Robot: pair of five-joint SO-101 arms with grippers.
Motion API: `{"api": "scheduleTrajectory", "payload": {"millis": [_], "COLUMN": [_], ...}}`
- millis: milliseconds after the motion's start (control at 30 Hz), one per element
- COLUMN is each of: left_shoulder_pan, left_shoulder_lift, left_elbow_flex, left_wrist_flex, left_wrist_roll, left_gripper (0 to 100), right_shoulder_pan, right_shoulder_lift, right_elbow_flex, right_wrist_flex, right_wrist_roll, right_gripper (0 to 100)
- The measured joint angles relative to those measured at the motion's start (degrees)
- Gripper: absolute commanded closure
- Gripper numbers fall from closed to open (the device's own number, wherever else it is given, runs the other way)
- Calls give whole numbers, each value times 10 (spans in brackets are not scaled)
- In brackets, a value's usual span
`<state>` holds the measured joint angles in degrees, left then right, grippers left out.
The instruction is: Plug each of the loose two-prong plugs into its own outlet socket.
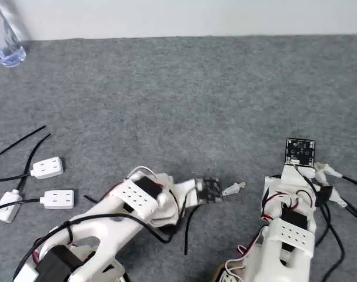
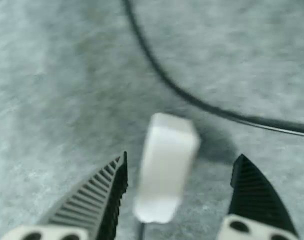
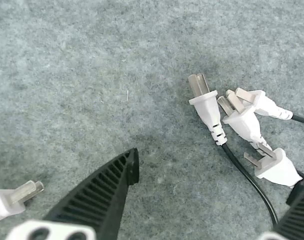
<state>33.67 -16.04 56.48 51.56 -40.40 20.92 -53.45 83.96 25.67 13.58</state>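
A white outlet socket (image 2: 164,175) lies on the grey carpet between the spread fingers of my left gripper (image 2: 182,158), with a gap on either side. From above, a two-prong plug (image 1: 233,189) pokes out just past the left gripper (image 1: 210,191) near the front middle. My right gripper (image 3: 219,167) is open above the carpet, holding nothing. Several loose white plugs lie close together beyond it, such as one (image 3: 207,105) with prongs up and another (image 3: 274,167) nearer. Three white outlet sockets (image 1: 47,167), (image 1: 57,200), (image 1: 6,207) sit far left.
A black cord (image 2: 192,95) runs across the carpet beyond the left gripper. Black cords trail from the sockets (image 1: 19,144) to the left edge. A clear bottle (image 1: 4,41) stands at the back left corner. The right arm (image 1: 290,229) stands at the front right.
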Motion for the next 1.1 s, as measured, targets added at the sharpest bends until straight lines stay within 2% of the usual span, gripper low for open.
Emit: {"api": "scheduleTrajectory", "payload": {"millis": [233, 500, 733, 833, 967, 1100], "left_shoulder_pan": [-71, -75, -77, -66, -51, -53], "left_shoulder_lift": [0, 0, 0, 0, 0, 3], "left_elbow_flex": [-31, -64, -101, -101, -101, -101], "left_wrist_flex": [-8, -9, -11, 17, 72, 77], "left_wrist_roll": [0, 0, 41, 41, -7, -40], "left_gripper": [684, 684, 684, 684, 684, 684], "right_shoulder_pan": [0, 0, 0, 0, 0, 0], "right_shoulder_lift": [0, 0, 0, 0, 0, 0], "right_elbow_flex": [0, 0, 0, 0, 0, 0], "right_wrist_flex": [0, 0, 0, 0, 0, 0], "right_wrist_roll": [0, 0, 0, 0, 0, 0], "right_gripper": [550, 550, 550, 550, 550, 550]}}
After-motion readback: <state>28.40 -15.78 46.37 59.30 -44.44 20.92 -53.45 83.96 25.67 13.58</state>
